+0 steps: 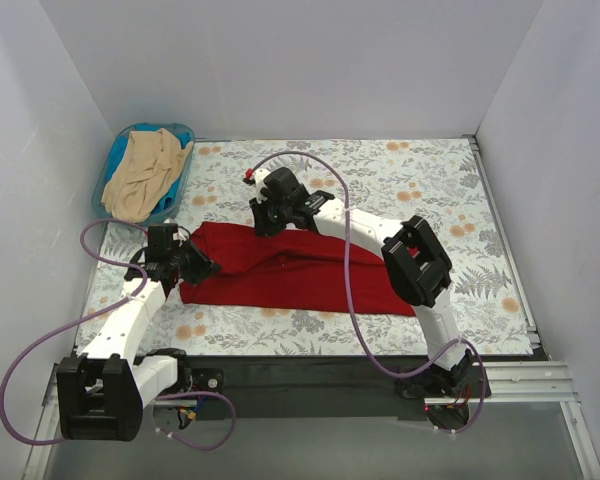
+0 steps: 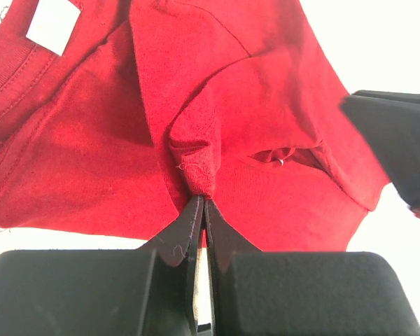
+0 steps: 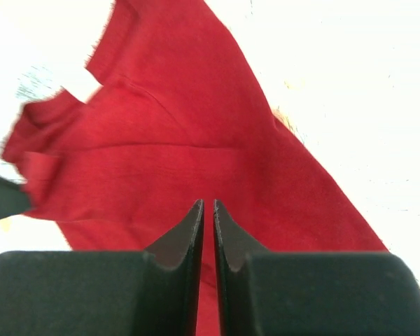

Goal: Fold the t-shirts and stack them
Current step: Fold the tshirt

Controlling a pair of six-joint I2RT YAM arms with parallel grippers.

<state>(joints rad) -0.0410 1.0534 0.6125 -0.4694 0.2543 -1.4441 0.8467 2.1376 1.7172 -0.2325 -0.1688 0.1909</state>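
Clamped tight in the left hand (image 2: 203,201): a small bunched fold of the dark red t-shirt (image 2: 266,105), close to its white neck label (image 2: 52,28), with the shirt's edges running out of the wrist view and the surface (image 2: 378,42) beyond washed out to white. Narrowed to a thin slit at the shirt's far edge, the right hand (image 3: 208,204), no telling whether cloth is caught inside; shirt spread left to right across the middle of the floral surface, partly hidden beneath both arms. Heaped in the blue basket (image 1: 107,165) at the far left corner, draping over its near rim: the beige t-shirt (image 1: 145,175).
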